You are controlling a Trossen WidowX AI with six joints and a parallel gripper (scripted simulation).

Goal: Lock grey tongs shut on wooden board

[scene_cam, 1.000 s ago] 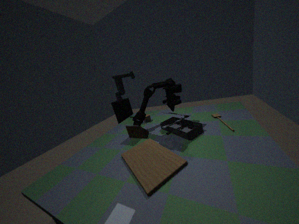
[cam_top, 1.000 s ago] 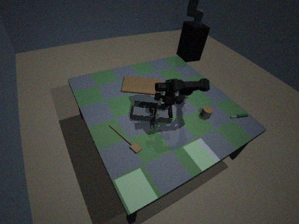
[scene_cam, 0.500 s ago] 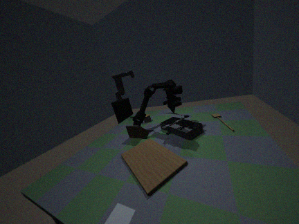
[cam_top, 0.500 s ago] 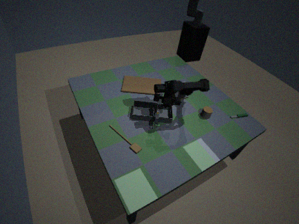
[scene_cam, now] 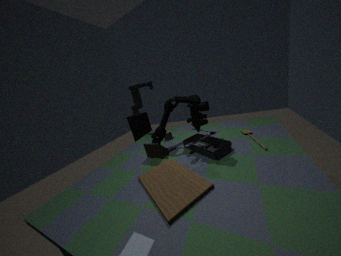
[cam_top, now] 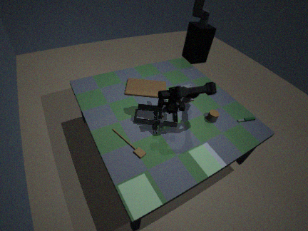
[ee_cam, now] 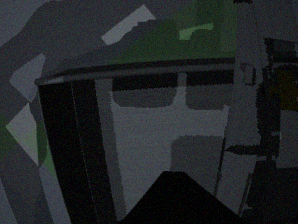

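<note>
The grey tongs (cam_top: 156, 125) (ee_cam: 245, 100) lie across the dark roasting tin (cam_top: 142, 122) (scene_cam: 217, 152) (ee_cam: 60, 130). In the dim light their arms and hinge are hard to make out, and the robot arm hides part of them in the top view. The wooden board (cam_top: 146, 88) (scene_cam: 174, 190) lies flat and bare beside the tin. My gripper (cam_top: 172, 110) (scene_cam: 198, 129) (ee_cam: 172, 181) is shut and empty. It points down over the tin, to one side of the tongs, and looks above them; the exact height is unclear.
A wooden spatula (cam_top: 140, 152) (scene_cam: 246, 132), a short wooden cylinder (cam_top: 214, 114) (scene_cam: 168, 136) and a green-handled tool (cam_top: 249, 119) lie on the checkered table. A tall dark box (cam_top: 199, 43) (scene_cam: 139, 126) stands beyond the arm's base.
</note>
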